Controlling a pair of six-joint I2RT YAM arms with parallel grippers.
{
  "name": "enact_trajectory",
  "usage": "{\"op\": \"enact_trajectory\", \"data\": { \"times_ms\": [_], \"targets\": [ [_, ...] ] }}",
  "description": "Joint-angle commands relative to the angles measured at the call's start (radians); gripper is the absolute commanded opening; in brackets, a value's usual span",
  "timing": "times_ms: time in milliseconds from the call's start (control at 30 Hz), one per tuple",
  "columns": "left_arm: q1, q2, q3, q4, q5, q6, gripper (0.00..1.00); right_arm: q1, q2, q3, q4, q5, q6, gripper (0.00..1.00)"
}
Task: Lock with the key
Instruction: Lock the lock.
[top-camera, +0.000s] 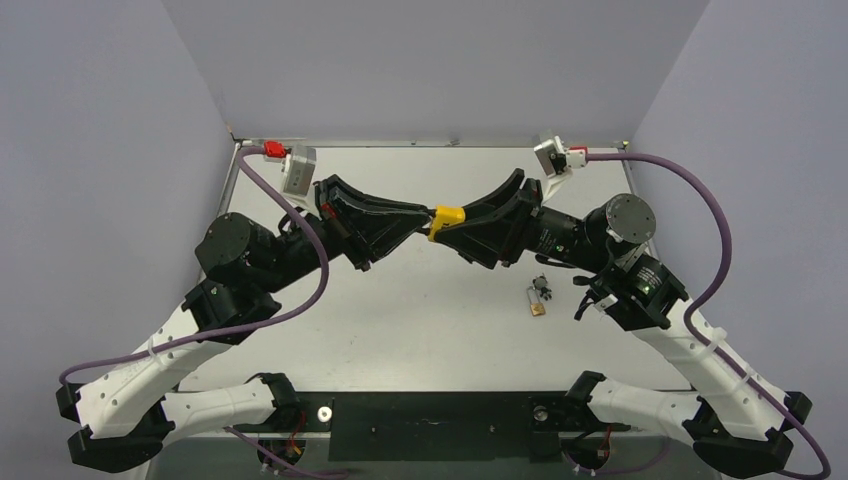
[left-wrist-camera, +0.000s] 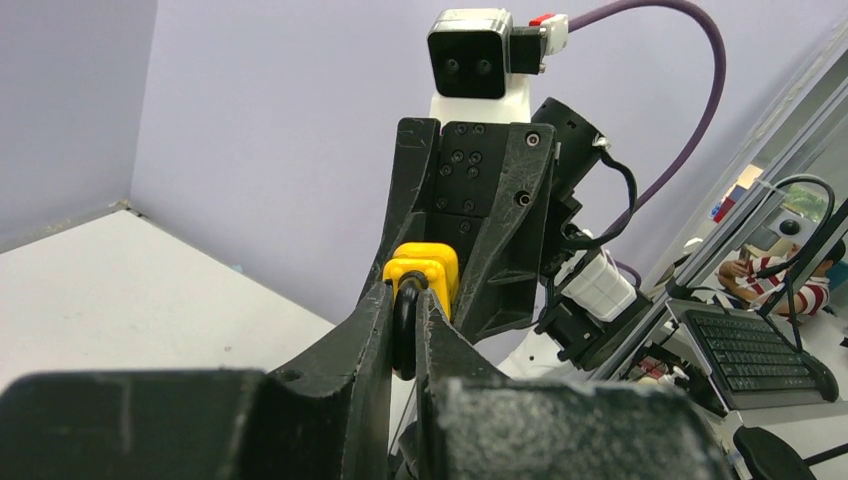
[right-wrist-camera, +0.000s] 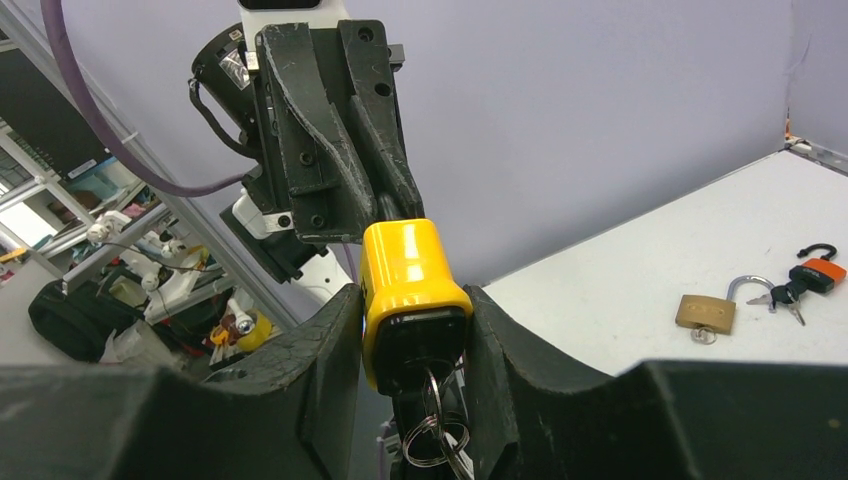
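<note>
Held above the middle of the tabletop (top-camera: 400, 325), the yellow padlock (top-camera: 447, 216) was largely hidden in the overhead view between the meeting arms. The right wrist view showed the right gripper (right-wrist-camera: 415, 322), jaws clamped on the padlock's body, with a key ring (right-wrist-camera: 437, 435) dangling beneath, partly hidden. The left wrist view showed the left gripper (left-wrist-camera: 407, 297), jaws pinching its dark shackle (left-wrist-camera: 404, 340). A brass padlock (right-wrist-camera: 705, 312) and an orange padlock (right-wrist-camera: 815, 271) lay open at right, the orange one indistinct overhead.

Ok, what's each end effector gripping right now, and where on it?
Both grip the yellow padlock: the right end effector clamps its body by the two sides, and the left end effector pinches its dark shackle.
</note>
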Motion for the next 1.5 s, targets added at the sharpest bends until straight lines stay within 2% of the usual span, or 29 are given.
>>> {"op": "enact_trajectory", "data": {
  "times_ms": [0, 367, 500, 633, 700, 767, 800, 833, 867, 1033, 1233, 1467],
  "targets": [
    [-0.128, 0.172, -0.093, -0.175, 0.28, -0.071, 0.0, 0.03, 0.164, 0.025, 0.111, 0.111, -0.051, 0.0],
    [-0.147, 0.16, -0.158, -0.16, 0.254, -0.085, 0.0, 0.029, 0.193, 0.06, 0.102, 0.114, -0.054, 0.0],
    [-0.141, 0.115, -0.134, -0.202, 0.191, -0.052, 0.0, 0.022, 0.187, 0.048, 0.096, 0.124, -0.059, 0.0],
    [-0.088, 0.075, -0.099, -0.256, 0.117, -0.04, 0.0, 0.005, 0.17, 0.006, 0.102, 0.124, -0.058, 0.0],
    [-0.004, 0.05, -0.102, -0.253, 0.117, -0.062, 0.0, -0.005, 0.154, -0.031, 0.116, 0.125, -0.054, 0.0],
    [0.076, 0.031, -0.105, -0.242, 0.143, -0.091, 0.0, -0.019, 0.132, -0.077, 0.138, 0.124, -0.047, 0.09],
    [0.1, 0.024, -0.108, -0.236, 0.153, -0.108, 0.0, -0.024, 0.121, -0.105, 0.152, 0.122, -0.041, 0.18],
    [0.142, 0.022, -0.108, -0.231, 0.17, -0.115, 0.0, -0.034, 0.116, -0.118, 0.159, 0.12, -0.037, 0.23],
    [0.16, 0.02, -0.105, -0.225, 0.178, -0.123, 0.0, -0.047, 0.106, -0.149, 0.179, 0.112, -0.026, 0.3],
    [0.254, 0.03, -0.092, -0.177, 0.261, -0.157, 0.0, -0.089, 0.066, -0.261, 0.276, 0.073, 0.02, 0.55],
    [0.292, 0.033, -0.06, -0.154, 0.313, -0.151, 0.0, -0.174, 0.0, -0.387, 0.384, 0.005, 0.08, 0.68],
    [0.336, 0.046, -0.039, -0.136, 0.391, -0.166, 0.0, -0.282, -0.07, -0.525, 0.544, -0.094, 0.205, 0.7]
  ]
}}
